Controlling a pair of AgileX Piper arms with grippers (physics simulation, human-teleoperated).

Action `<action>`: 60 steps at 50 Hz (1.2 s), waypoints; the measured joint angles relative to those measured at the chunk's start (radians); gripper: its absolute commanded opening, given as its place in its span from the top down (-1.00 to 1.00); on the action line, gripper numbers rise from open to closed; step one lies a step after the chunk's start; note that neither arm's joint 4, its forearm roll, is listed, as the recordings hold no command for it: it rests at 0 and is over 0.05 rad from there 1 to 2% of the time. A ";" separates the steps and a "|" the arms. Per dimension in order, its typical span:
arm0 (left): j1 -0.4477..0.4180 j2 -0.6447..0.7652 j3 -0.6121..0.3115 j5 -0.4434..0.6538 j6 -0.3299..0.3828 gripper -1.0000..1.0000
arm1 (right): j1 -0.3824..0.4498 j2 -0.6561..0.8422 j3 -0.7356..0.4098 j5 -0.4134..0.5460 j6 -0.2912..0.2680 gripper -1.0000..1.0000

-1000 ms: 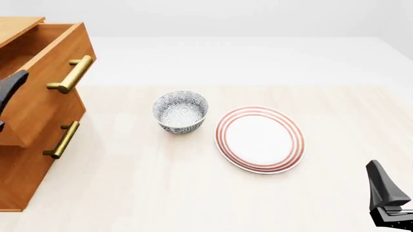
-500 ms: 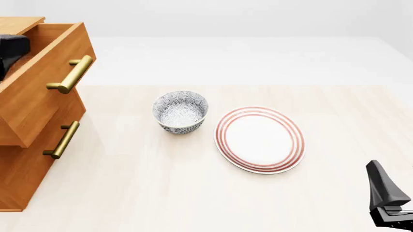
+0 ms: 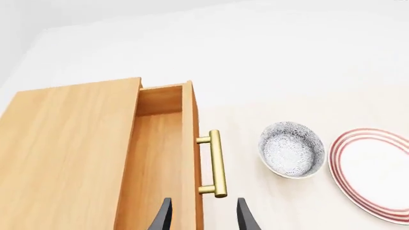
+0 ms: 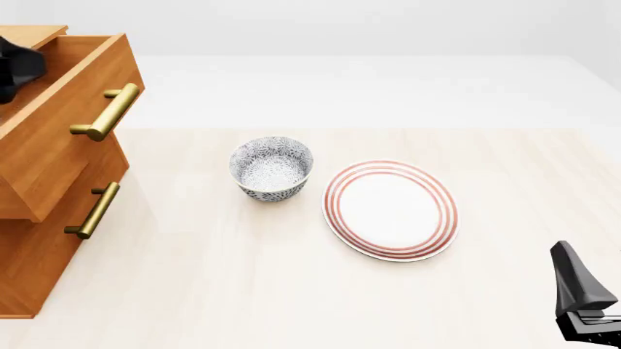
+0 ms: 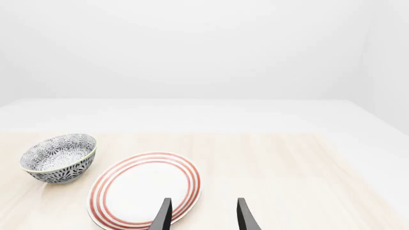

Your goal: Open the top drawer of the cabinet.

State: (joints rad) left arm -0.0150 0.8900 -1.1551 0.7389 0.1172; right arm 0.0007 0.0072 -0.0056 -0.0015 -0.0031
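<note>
The cabinet (image 4: 29,269) stands at the table's left edge, orange-brown wood. Its top drawer (image 4: 60,149) is pulled out and tilts toward me, its brass handle (image 4: 105,113) free. The left wrist view looks down into the drawer's box (image 3: 160,158) past the handle (image 3: 217,163). My left gripper (image 3: 204,219) hovers above the drawer's front wall, open and holding nothing. In the front view only a dark piece of the left arm (image 4: 14,69) shows above the drawer. My right gripper (image 5: 204,218) is open at the near right corner (image 4: 582,305), far from the cabinet.
A blue-patterned bowl (image 4: 272,169) sits mid-table, right of the cabinet. A white plate with red rings (image 4: 390,209) lies beside it. The lower drawer's brass handle (image 4: 94,211) sticks out below the top drawer.
My left gripper has risen from in front of the drawer's face to above the drawer. The drawer stays pulled out. The right arm has not moved.
</note>
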 measured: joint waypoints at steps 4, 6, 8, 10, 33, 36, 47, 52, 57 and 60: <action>0.009 0.011 0.007 -0.007 -0.013 -1.00 | 0.000 0.000 0.000 0.000 0.000 -1.00; 0.014 0.016 0.012 -0.013 -0.019 -1.00 | 0.000 0.000 0.000 0.000 0.000 -1.00; 0.017 0.021 0.017 -0.020 -0.025 -1.00 | 0.000 0.000 0.000 0.000 0.000 -1.00; 0.019 0.026 0.025 -0.029 -0.032 -1.00 | 0.000 0.000 0.000 0.000 0.000 -1.00; 0.031 0.058 0.116 -0.135 -0.097 -1.00 | 0.000 0.000 0.000 0.000 0.000 -1.00; 0.032 0.061 0.127 -0.148 -0.103 -1.00 | 0.000 0.000 0.000 0.000 0.000 -1.00; 0.031 0.075 0.166 -0.189 -0.119 -1.00 | 0.000 0.000 0.000 0.000 0.000 -1.00; 0.031 0.080 0.184 -0.205 -0.124 -1.00 | 0.000 0.000 0.000 0.000 0.000 -1.00; 0.030 0.085 0.199 -0.219 -0.129 -1.00 | 0.000 0.000 0.000 0.000 0.000 -1.00; 0.029 0.090 0.207 -0.227 -0.131 -1.00 | 0.000 0.000 0.000 0.000 0.000 -1.00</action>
State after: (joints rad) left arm 0.0143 0.9801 -0.9480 0.5115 -0.0137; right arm 0.0008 0.0072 -0.0056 -0.0015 -0.0031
